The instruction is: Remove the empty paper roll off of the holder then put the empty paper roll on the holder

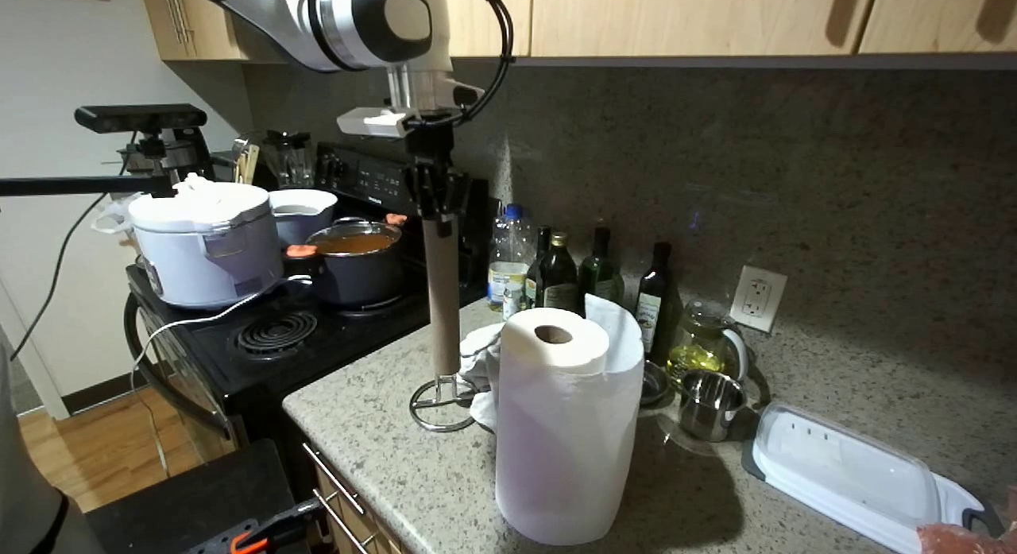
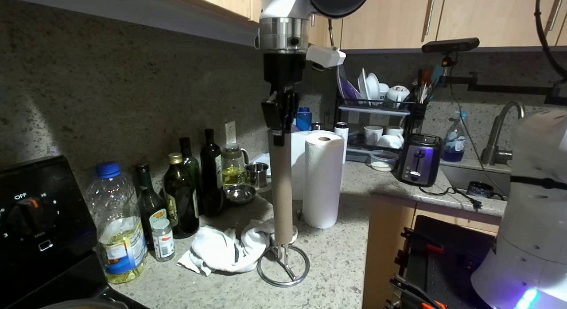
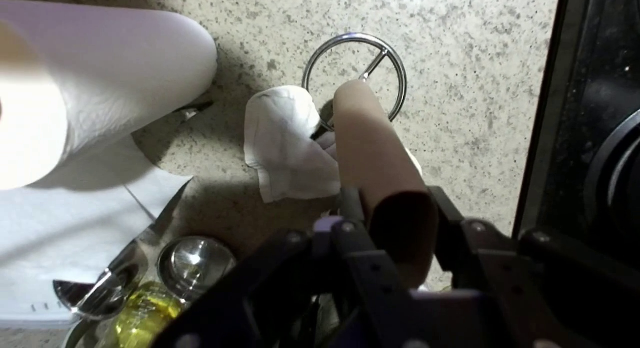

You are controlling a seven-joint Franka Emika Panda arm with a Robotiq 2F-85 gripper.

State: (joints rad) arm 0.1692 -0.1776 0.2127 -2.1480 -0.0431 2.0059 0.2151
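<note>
The empty paper roll, a slim brown cardboard tube, stands nearly upright in both exterior views. My gripper holds its upper end, one finger on each side; the dark mouth of the tube shows between them in the wrist view. Below the tube lies the ring base of the holder, with a short stretch of bare wire visible between the tube's lower end and the ring. The holder's upright post is hidden, apparently inside the tube. Whether the tube rests on the wire or hangs from my fingers, I cannot tell.
A fat white paper towel roll stands close beside the holder. A crumpled white cloth touches the area by the ring. Several bottles line the backsplash, with a metal cup nearby. The stove adjoins the counter.
</note>
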